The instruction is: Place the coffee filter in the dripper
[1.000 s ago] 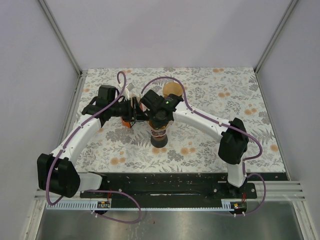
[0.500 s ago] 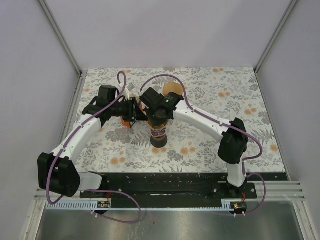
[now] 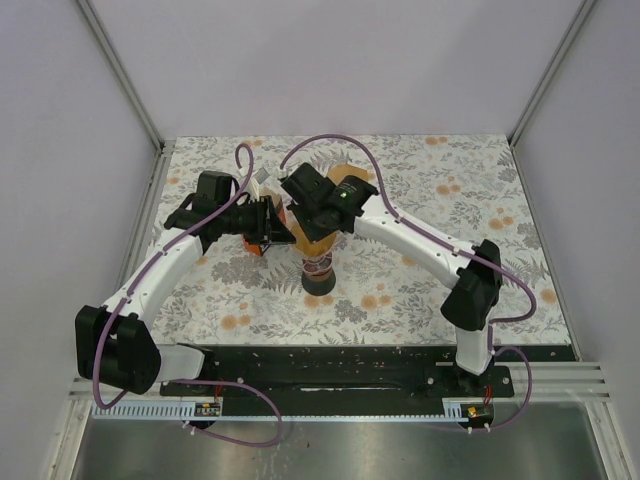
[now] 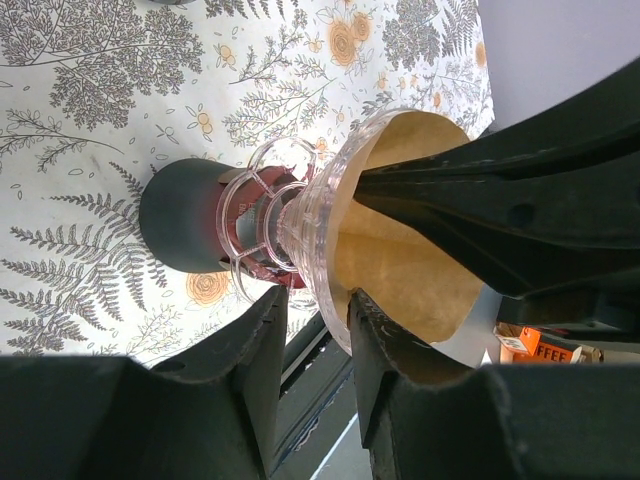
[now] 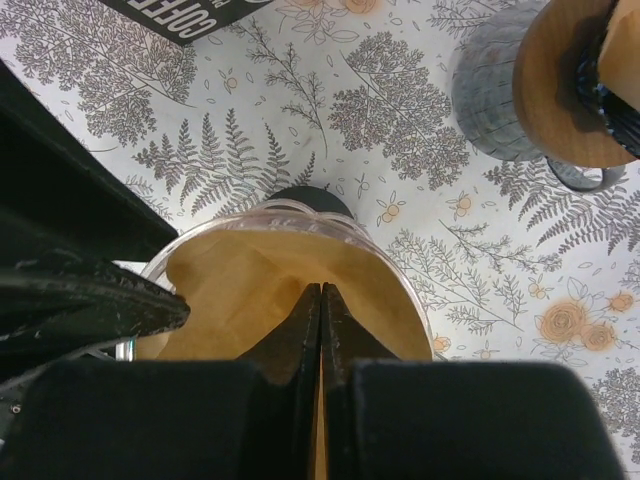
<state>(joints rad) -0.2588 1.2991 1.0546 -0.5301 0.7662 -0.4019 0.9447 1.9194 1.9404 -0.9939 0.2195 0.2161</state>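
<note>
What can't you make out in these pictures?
Left wrist view: the tip of the filter inside the dripper, hidden by the right arm's jaws.
Left wrist view: the orange box, mostly behind those jaws.
Right wrist view: the black packet, cut by the top edge.
Right wrist view: the inside of the grey mug, covered by a brown disc.

Floral tablecloth (image 3: 450, 190), plain pale walls (image 3: 330, 60)
</note>
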